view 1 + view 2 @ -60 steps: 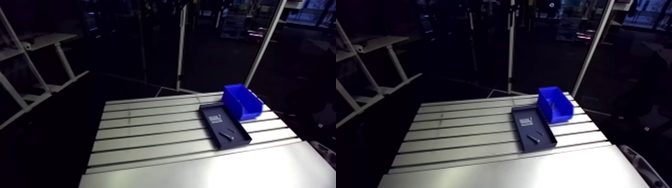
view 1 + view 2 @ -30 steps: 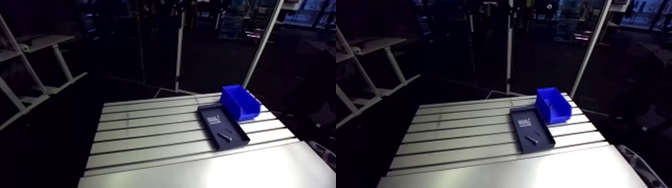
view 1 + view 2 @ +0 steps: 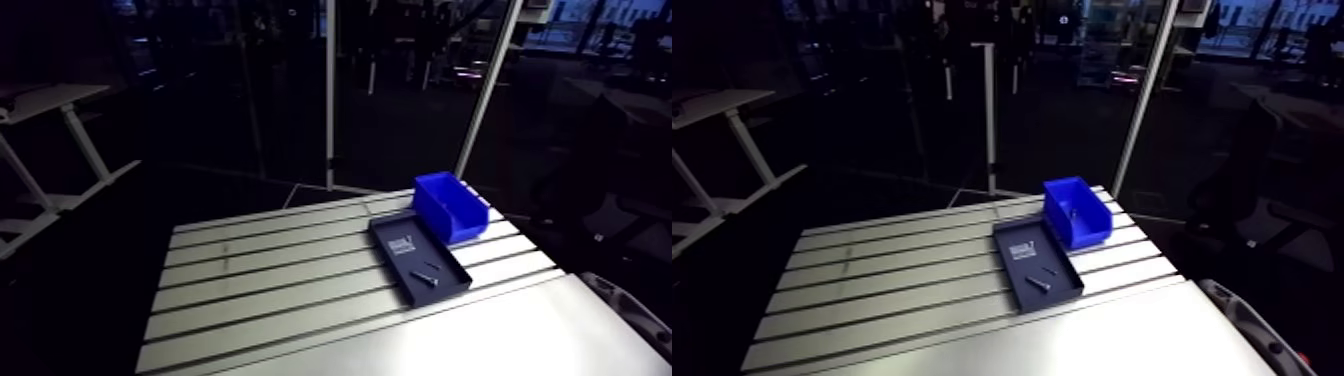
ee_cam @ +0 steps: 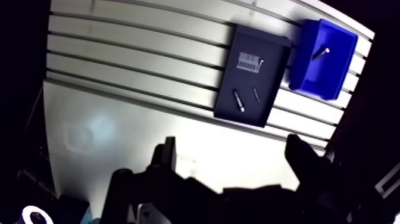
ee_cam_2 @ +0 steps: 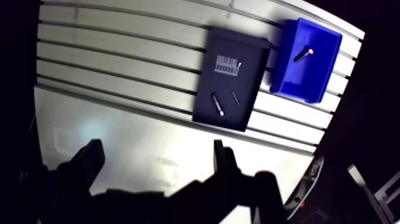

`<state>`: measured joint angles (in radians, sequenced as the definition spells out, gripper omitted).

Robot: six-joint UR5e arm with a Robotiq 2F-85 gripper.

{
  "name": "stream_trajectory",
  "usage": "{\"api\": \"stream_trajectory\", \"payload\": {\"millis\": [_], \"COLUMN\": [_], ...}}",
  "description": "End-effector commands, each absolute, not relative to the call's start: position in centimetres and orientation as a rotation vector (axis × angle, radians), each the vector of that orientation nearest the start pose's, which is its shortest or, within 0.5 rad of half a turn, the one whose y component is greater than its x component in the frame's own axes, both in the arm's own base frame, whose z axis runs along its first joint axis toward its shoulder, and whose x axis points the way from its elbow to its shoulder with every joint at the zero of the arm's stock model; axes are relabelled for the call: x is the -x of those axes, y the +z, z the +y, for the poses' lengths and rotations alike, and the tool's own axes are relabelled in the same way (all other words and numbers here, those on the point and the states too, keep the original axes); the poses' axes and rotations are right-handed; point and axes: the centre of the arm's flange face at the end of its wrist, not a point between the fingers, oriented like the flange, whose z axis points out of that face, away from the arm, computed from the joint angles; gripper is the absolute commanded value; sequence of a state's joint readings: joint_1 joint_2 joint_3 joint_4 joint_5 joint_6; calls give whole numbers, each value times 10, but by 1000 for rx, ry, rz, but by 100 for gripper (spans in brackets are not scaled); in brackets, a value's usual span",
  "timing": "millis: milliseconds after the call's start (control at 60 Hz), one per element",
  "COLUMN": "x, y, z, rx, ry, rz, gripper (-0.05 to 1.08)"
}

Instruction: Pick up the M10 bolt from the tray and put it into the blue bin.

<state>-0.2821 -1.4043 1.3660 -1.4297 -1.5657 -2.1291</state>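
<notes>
A robotics lab or workshop is suggested: a slotted aluminium surface [image 3: 270, 285] is seen, on which a dark parts tray [image 3: 418, 256] and a blue storage bin [image 3: 460, 222] are set side by side.

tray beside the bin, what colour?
The flat rectangular tray is black with a white label; clearest in wrist view.

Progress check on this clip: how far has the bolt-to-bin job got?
Done: one bolt lies in the blue bin; whether it is the M10, I cannot tell. In hand: nothing; the gripper hangs open, high above the table. Left: perhaps nothing, though a longer bolt and a shorter bolt lie in the tray.
</notes>
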Motion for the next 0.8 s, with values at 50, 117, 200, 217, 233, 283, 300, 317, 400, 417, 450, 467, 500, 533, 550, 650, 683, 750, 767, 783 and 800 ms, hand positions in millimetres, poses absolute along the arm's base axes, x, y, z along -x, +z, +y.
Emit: {"api": "stream_trajectory", "payload": {"millis": [50,117,200,217,233,283,300,317,400,417,450,467,500,533,550,650,683,750,767,783,800], "x": [561,560,558,556,556,553,553,553,550,549,549,549,548,548,548,546,545,543,543,543,541], "y": [460,448,434,431,431,424,421,421,403,400,398,398,395,391,389,386,384,379,377,377,374], "z": [43,57,72,77,77,81,83,83,86,86,85,85,85,85,85,83,83,83,82,82,82], "rx": [657,726,782,799,799,835,851,851,891,901,911,911,925,938,953,993,1002,1017,1028,1028,1039], "ry": [-112,-110,-106,-100,-100,-90,-87,-87,-83,-83,-78,-78,-75,-71,-64,-37,-30,-30,-33,-33,-36], "rz": [2953,2948,2948,2953,2953,2955,2955,2955,2947,2947,2949,2949,2948,2947,2949,2955,2956,2950,2945,2945,2936], "gripper": [1,1,1,1,1,1,1,1,1,1,1,1,1,1,1,1,1,1,1,1,1]}}
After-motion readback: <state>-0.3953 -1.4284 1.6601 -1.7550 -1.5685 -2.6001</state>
